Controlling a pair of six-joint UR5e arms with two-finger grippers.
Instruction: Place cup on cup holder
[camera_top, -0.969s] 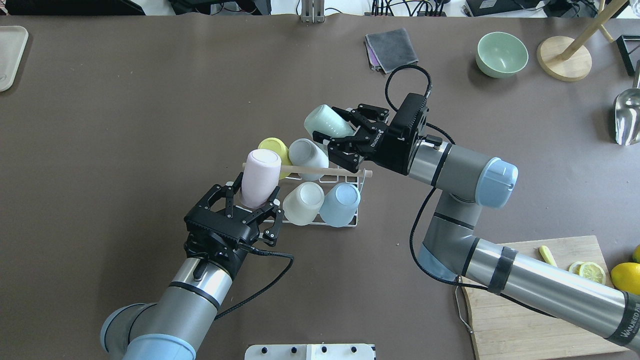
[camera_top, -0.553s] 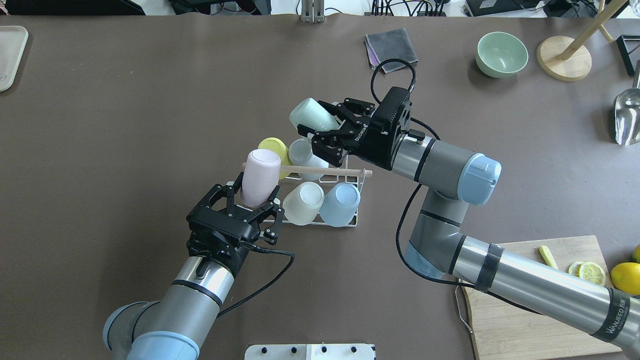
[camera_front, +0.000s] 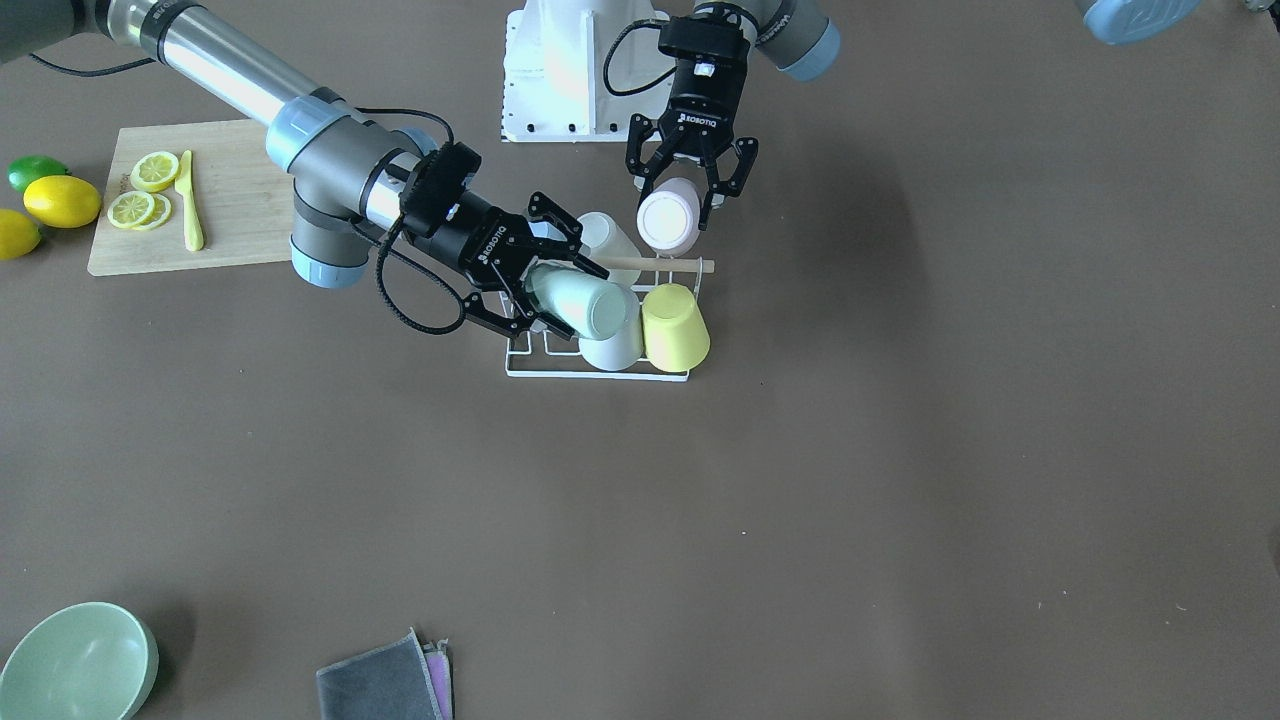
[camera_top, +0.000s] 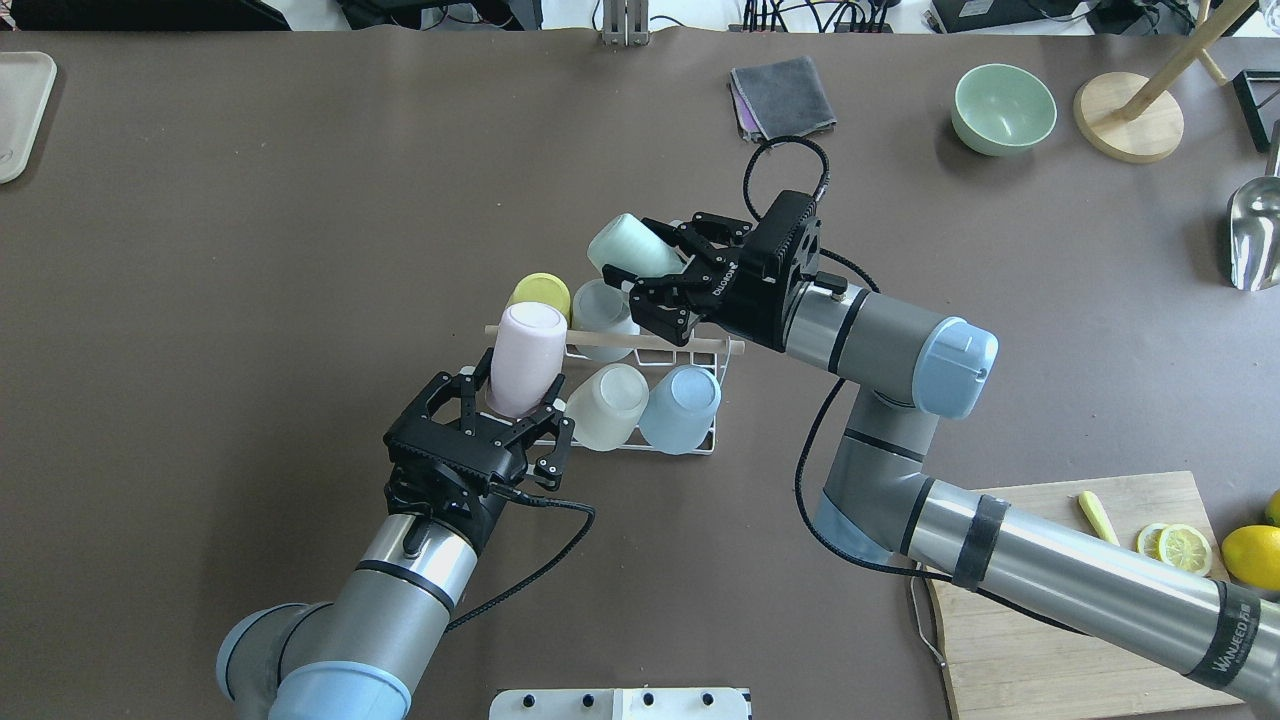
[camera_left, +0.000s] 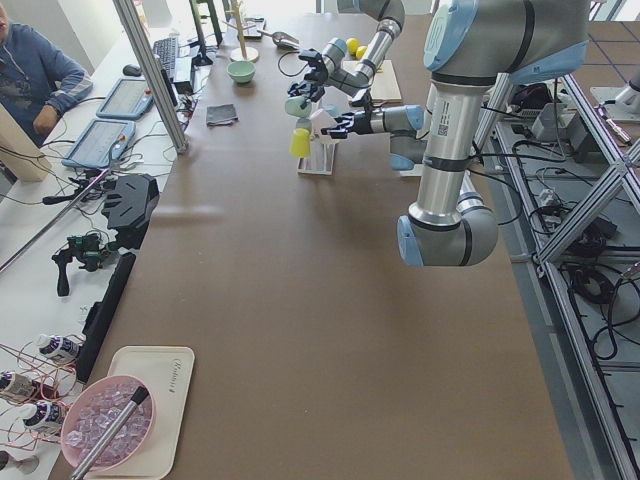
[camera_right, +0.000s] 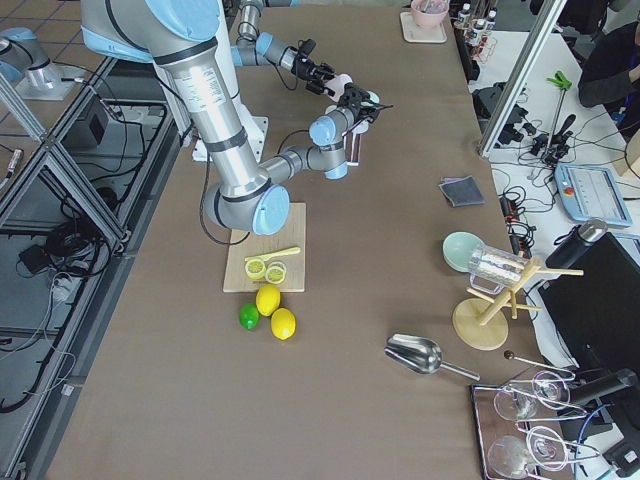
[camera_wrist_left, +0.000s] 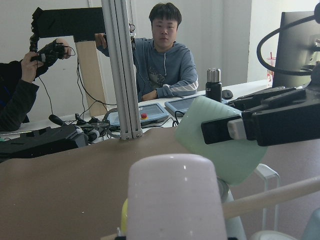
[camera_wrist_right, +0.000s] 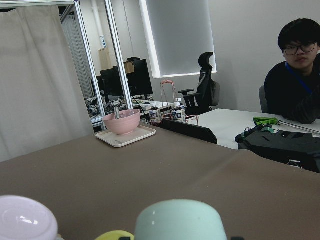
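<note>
**Inspector A:** What is the right gripper (camera_top: 648, 262) doing?

**Inspector B:** Its jaws are pinching the mint cup (camera_top: 622, 247). Having swung left a moment ago, it is now dipping back toward the cup holder (camera_top: 712, 447), just above the grey cup (camera_top: 600, 305).

**Inspector A:** And the left gripper (camera_top: 512, 385)?

**Inspector B:** Its jaws are pinching the pink cup (camera_top: 525, 355) and lowering it by the rod (camera_top: 650, 343). In my judgement, neither cup is seated yet.
</note>
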